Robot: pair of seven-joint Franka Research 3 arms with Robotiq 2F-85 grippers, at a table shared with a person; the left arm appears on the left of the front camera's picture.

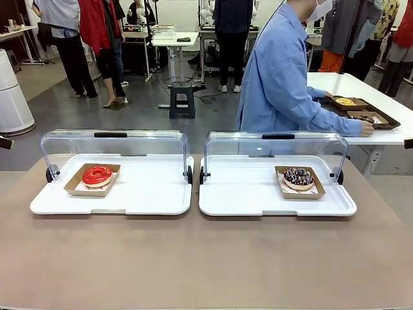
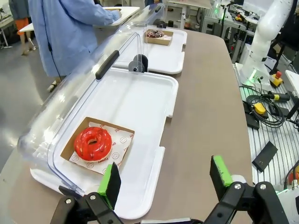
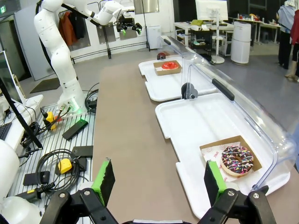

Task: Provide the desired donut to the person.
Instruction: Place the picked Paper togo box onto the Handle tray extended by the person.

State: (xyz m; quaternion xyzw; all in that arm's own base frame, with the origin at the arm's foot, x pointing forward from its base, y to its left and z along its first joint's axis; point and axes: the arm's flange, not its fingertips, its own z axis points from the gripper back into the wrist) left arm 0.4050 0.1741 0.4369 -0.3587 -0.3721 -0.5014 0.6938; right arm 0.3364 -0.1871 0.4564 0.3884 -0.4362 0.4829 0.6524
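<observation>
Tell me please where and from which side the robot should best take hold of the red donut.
Probably not the red donut itself: its glaze looks smeary. Better to grip the low wall of its cardboard tray, on the edge facing the robot. The clear lid is swung back to the far side, so the near side and the top are free. The open left hand is nearest.

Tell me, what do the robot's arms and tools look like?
Each tool is a black linkage ending in two fingers with bright green pads: the left tool, the right tool. The left arm is glossy white, made of rounded segments.
</observation>
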